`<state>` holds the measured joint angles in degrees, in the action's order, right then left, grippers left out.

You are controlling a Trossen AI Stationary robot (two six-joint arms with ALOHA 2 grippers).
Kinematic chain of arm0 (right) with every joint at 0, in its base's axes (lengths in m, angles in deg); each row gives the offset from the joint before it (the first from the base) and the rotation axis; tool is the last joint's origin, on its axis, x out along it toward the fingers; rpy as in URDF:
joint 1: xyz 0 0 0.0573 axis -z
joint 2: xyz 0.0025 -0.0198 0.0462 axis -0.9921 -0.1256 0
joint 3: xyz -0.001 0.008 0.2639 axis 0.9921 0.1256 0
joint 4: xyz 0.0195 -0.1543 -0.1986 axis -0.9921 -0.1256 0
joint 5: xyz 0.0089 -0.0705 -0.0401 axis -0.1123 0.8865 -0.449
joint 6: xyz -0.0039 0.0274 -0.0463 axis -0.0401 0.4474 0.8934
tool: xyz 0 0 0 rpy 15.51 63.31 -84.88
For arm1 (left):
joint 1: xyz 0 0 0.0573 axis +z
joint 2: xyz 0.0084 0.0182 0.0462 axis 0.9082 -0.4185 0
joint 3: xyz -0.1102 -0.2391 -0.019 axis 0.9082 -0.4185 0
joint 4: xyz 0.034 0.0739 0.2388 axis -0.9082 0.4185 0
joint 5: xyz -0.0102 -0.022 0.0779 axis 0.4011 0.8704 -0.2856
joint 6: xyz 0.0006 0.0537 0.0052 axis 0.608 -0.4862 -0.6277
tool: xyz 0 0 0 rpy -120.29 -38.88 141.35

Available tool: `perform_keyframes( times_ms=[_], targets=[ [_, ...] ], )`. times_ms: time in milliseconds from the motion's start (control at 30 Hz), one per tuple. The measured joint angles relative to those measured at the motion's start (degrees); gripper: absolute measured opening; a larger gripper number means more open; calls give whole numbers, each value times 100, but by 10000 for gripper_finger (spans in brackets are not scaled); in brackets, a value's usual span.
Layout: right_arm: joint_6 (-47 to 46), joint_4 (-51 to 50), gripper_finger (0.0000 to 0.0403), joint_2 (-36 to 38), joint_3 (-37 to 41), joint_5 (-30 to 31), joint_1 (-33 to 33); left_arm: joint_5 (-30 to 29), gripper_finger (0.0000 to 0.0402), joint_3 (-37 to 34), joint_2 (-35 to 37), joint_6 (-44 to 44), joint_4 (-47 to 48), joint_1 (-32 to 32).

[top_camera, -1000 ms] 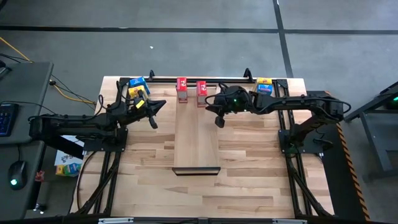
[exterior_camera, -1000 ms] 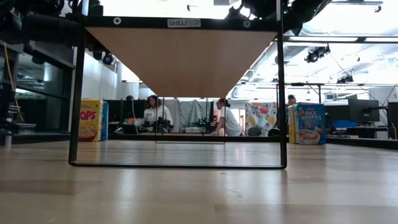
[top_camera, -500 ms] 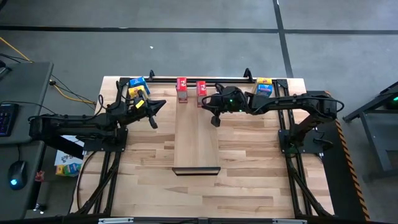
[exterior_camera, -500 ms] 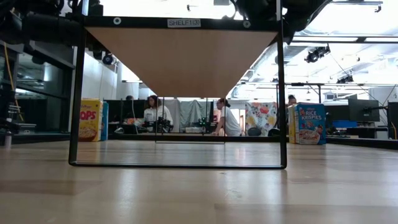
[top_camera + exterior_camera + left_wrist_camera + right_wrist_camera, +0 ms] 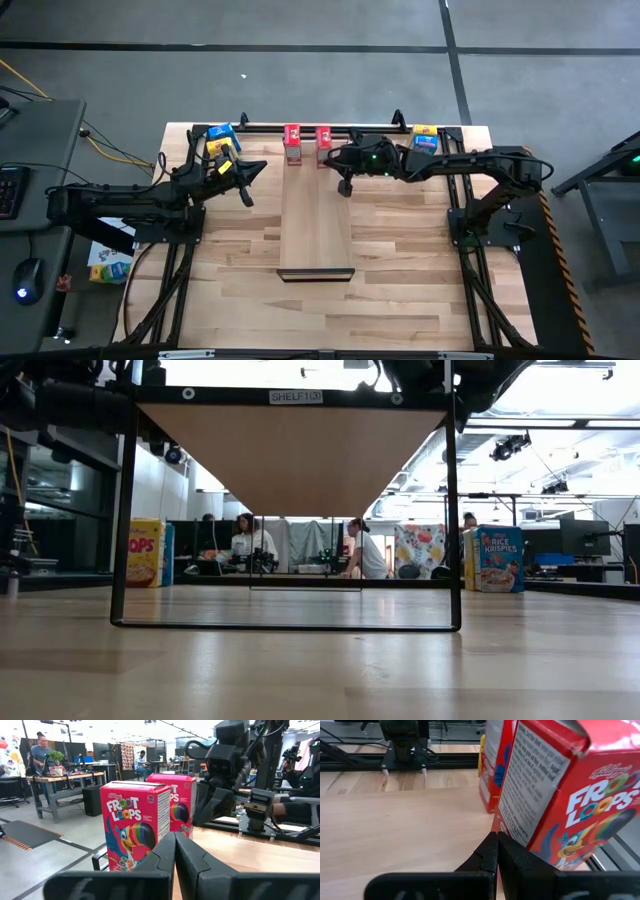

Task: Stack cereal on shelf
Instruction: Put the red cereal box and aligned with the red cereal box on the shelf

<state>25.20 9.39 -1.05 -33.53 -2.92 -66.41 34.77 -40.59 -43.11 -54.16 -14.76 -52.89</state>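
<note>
Two red cereal boxes (image 5: 293, 143) and (image 5: 324, 142) stand upright side by side at the far end of the shelf (image 5: 316, 225), the pale board that runs down the middle of your table (image 5: 240, 290); you can see its dark lip at the near end. On the left side of the table, by the far rail, a blue box (image 5: 224, 132) and a yellow box (image 5: 218, 150) sit close together just behind the left arm; on the right side another yellow box (image 5: 424, 131) and blue box (image 5: 427, 144) sit together near the far edge. That is all you can count from above.

Your right gripper (image 5: 345, 187) hangs over the shelf's right edge, just beside the nearer red box; its fingers are pressed together with nothing between them; in its wrist view the fingertips (image 5: 492, 851) point at the base of that red Froot Loops box (image 5: 555, 795). Your left gripper (image 5: 247, 198) waits left of the shelf, well apart from the red boxes; its jaws are likewise clenched on nothing; its wrist view looks past the closed fingers (image 5: 175, 855) at both red boxes (image 5: 131, 822).
</note>
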Motion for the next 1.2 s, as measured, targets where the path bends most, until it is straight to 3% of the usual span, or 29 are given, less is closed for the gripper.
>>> perform_keyframes(
  times_ms=[367,800,933,1100,1200],
  targets=[
    [-122,-141,0,104,0,-329,44,0,0,0,1,-82,4,2],
    [119,-1695,0,1281,-2,-119,-38,-1,0,0,0,-77,121,0],
    [-16,-1736,0,1199,-3,-470,-41,22,0,0,0,8,92,0],
    [-21,-1617,0,841,-2,-697,-41,754,0,1,-254,271,-89,39],
    [-25,-1276,0,682,-2,-702,-41,802,0,0,-587,272,-328,43]
  ],
)
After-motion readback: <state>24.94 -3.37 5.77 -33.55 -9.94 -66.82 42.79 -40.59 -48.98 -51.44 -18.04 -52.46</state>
